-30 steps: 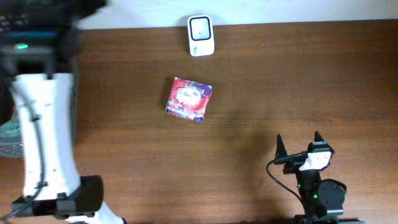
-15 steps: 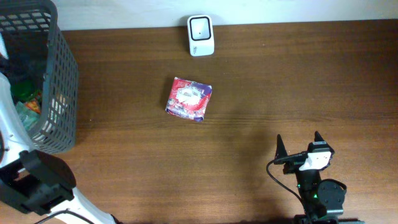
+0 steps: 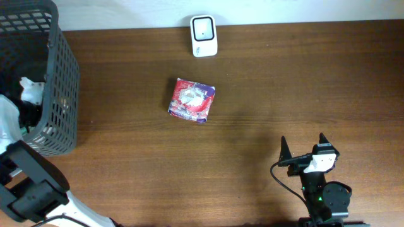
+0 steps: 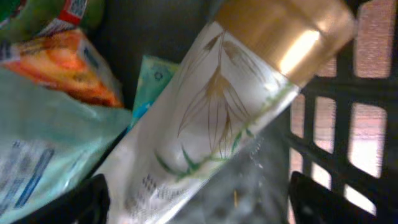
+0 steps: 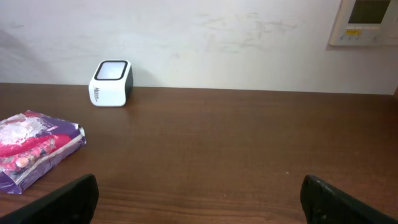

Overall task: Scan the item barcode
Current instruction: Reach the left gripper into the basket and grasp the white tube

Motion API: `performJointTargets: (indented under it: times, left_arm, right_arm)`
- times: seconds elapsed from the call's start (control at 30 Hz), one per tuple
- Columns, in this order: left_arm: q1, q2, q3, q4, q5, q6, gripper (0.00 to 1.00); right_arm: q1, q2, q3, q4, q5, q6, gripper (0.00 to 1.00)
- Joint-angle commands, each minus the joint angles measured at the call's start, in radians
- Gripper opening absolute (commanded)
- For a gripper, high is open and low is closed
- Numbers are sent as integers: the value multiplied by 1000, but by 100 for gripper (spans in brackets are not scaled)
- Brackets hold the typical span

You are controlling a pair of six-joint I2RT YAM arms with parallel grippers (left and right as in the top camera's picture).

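My left gripper (image 4: 199,205) is down inside the dark mesh basket (image 3: 63,82) at the table's left end. It is open, with a fingertip on each side of the lower end of a white tube (image 4: 211,118) with a gold cap (image 4: 286,34). The tube lies tilted on other packets, with small print near its lower end. A red and purple packet (image 3: 192,99) lies on the table's middle. The white scanner (image 3: 204,36) stands at the back edge. My right gripper (image 3: 303,142) rests open at the front right with nothing between its fingers, facing the scanner (image 5: 112,83) and packet (image 5: 31,149).
In the basket beside the tube lie an orange packet (image 4: 68,62), a pale teal bag (image 4: 43,149) and a green item (image 4: 37,9). The basket's mesh wall (image 4: 348,124) stands close on the right of the tube. A white wall runs behind the brown table (image 3: 284,82).
My left arm has swung off the top of the basket and dropped its gripper inside. The packet, scanner and right arm have not moved.
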Motion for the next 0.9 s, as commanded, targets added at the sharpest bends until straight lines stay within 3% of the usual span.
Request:
performJointTargets:
  times: [0.0,0.07,0.2,0.37,0.5,0.6,0.73,0.87]
  left_arm:
    - [2,15,-45,60,-9,37,85]
    - [2,30,-48,77,-26,36,72]
    - [2,65,-48,106,-68,31,71]
    - [2,64,-29,111,-69,-28,24]
    - [2,22,47,97,-68,-181,18]
    - [2,-84,129,100,-65,-309,7]
    - [2,-249,235,183,-55,-528,5]
    - [2,-397,269,327,114,-671,6]
  right_arm:
    - [6,-6,-9,-1,8,0,98]
    - [6,-6,-9,0,8,1,99]
    - [6,-6,-9,0,8,0,99]
    - [6,-6,-9,0,8,0,99]
    - [6,-6,-9,0,8,0,99]
    - [6,-6,-9,0,8,1,99]
    - [6,-6,-9,0,8,1,99]
    - [6,-6,-9,0,8,1,99]
